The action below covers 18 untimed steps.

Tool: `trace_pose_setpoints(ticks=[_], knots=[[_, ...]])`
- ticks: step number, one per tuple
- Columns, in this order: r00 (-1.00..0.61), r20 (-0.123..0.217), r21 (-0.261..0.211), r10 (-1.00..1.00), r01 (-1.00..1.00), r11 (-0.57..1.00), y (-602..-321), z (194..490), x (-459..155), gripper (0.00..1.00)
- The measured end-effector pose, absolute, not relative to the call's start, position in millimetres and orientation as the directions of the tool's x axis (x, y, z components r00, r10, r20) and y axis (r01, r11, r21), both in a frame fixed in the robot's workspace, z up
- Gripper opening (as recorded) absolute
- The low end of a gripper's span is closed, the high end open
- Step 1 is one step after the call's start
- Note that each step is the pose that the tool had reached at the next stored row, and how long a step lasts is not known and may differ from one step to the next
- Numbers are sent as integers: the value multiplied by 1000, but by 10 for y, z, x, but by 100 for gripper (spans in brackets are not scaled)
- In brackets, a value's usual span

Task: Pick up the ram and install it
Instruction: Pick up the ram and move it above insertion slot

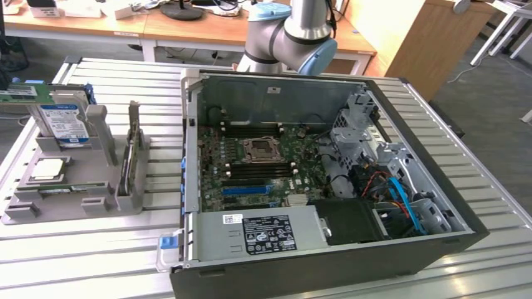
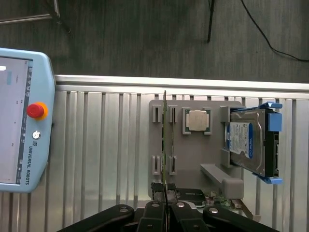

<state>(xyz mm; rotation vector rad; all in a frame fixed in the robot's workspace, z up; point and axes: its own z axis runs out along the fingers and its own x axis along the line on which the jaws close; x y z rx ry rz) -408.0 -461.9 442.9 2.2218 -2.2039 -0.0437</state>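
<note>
Step in hand: ram picked, install not started. The ram (image 1: 131,149) is held above the grey holder (image 1: 50,208), on the exterior view's left, just beside the open PC case (image 1: 465,212). In the wrist view the ram (image 2: 166,145) shows edge-on as a thin line.

The claw (image 2: 165,207) has its jaws together and grips the ram. It hangs well above the holder (image 2: 212,154), roughly in line with the ram's thin edge and holding it. In the exterior view the arm (image 1: 291,34) sits behind the case, with the held ram at the left edge, by the holder.

My read: the ram is picked but not yet installed. The ram is out of its slot, and the memory slots by the socket (image 1: 259,149) look bare. Installing calls for the stick carried to the case first, squared to a memory slot, then a straight drop so the stick lands in it without tipping.

Counts:
- ram upright in holder: 1
- CPU (image 1: 48,169): 1, flat in its pocket
- hard drive (image 1: 60,121): 1, propped at the holder's end
- holder: 1
- case: 1
- pendant (image 2: 21,121): 1, on the table's edge
- ram in the claw: 1
</note>
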Motion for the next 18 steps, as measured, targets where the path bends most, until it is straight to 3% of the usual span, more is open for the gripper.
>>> trace_pose_setpoints(ticks=[18], knots=[[8, -11, 33, -1000, -999, -8, -4625, 4473, -3995, 12]])
